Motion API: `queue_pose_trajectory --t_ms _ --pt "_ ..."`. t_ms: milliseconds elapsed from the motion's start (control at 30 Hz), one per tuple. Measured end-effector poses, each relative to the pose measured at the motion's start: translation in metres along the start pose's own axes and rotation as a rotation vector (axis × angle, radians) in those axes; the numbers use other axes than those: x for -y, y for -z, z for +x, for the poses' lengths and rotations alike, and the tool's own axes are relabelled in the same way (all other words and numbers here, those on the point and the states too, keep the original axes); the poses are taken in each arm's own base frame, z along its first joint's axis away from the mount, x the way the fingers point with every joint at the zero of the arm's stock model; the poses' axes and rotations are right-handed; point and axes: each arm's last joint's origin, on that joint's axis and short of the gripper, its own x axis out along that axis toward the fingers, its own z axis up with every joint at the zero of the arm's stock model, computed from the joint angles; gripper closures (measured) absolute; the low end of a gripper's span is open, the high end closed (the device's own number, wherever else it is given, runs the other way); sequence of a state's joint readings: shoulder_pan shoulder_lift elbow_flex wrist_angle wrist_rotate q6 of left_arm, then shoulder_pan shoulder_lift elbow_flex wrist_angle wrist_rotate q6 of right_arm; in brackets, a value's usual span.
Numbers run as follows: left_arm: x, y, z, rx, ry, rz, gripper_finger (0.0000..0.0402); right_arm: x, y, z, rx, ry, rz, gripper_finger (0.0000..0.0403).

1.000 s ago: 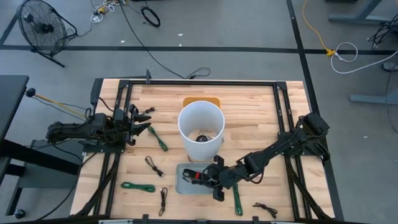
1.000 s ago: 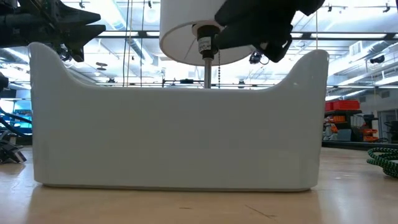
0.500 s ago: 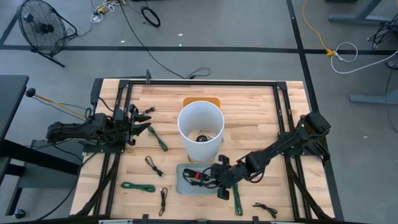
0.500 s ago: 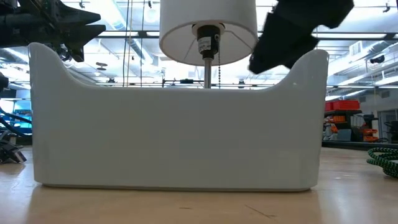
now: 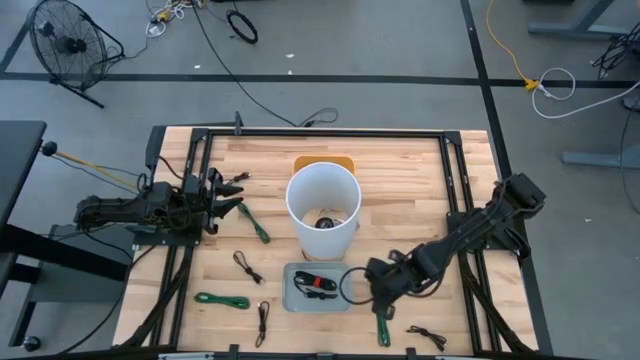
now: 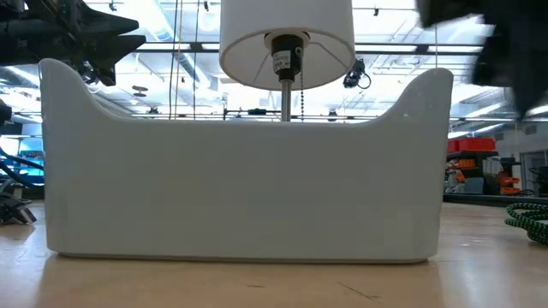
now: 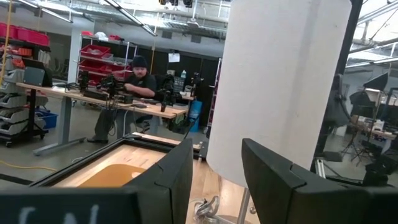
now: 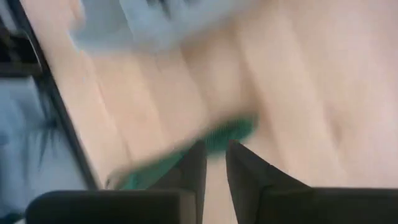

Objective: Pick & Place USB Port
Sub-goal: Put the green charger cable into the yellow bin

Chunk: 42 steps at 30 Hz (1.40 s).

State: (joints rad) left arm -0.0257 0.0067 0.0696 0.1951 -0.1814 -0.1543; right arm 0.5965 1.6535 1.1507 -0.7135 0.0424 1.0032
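Observation:
A red-and-black USB cable (image 5: 316, 283) lies in the grey tray (image 5: 296, 300) near the table's front edge, with a black loop (image 5: 349, 284) at the tray's right rim. My right gripper (image 5: 380, 292) hovers just right of the tray, pointing steeply down over the wood. Its fingers (image 8: 193, 171) stand a narrow gap apart with nothing between them, and the end of a green cable (image 8: 229, 134) lies just past their tips. My left gripper (image 5: 232, 205) waits open at the table's left, holding nothing (image 7: 214, 155).
A white lamp (image 5: 323, 208) stands mid-table behind the tray. Loose cables lie about: green ones (image 5: 258, 224) (image 5: 222, 300) (image 5: 382, 322) and black ones (image 5: 246, 265) (image 5: 262, 322) (image 5: 428, 336). In the low view the tray's white wall (image 6: 240, 188) fills most of the picture.
My right gripper has gone from above the tray's right part toward the table's right edge, off the tray, and has tipped to point more steeply down. The red-and-black cable stays in the tray.

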Motion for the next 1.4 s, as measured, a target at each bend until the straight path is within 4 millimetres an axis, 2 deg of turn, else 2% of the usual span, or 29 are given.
queue_pose_trajectory --t_ms 133,267,733,900,1200,1400 --pt "0.000 0.000 0.000 0.000 0.000 0.000 0.0257 -0.008 0.016 -0.001 -0.077 -0.025 0.130 0.0341" --pt "0.000 0.000 0.000 0.000 0.002 -0.015 0.0257 -0.016 0.022 -0.001 -0.104 -0.079 0.158 0.0329" --pt "0.000 0.001 0.000 -0.007 0.001 -0.018 0.0257 -0.018 0.024 0.022 -0.114 -0.019 0.220 0.0229" --pt "0.000 0.001 0.000 -0.007 0.001 -0.018 0.0257 -0.016 0.026 0.037 -0.138 0.030 0.223 0.0205" --pt "0.000 0.001 0.000 -0.007 0.001 -0.017 0.0257 -0.015 0.028 0.063 -0.194 0.064 0.227 0.0193" --pt "0.000 0.001 0.000 -0.009 0.001 -0.017 0.0257 -0.018 0.024 0.065 -0.178 0.021 0.232 0.0193"
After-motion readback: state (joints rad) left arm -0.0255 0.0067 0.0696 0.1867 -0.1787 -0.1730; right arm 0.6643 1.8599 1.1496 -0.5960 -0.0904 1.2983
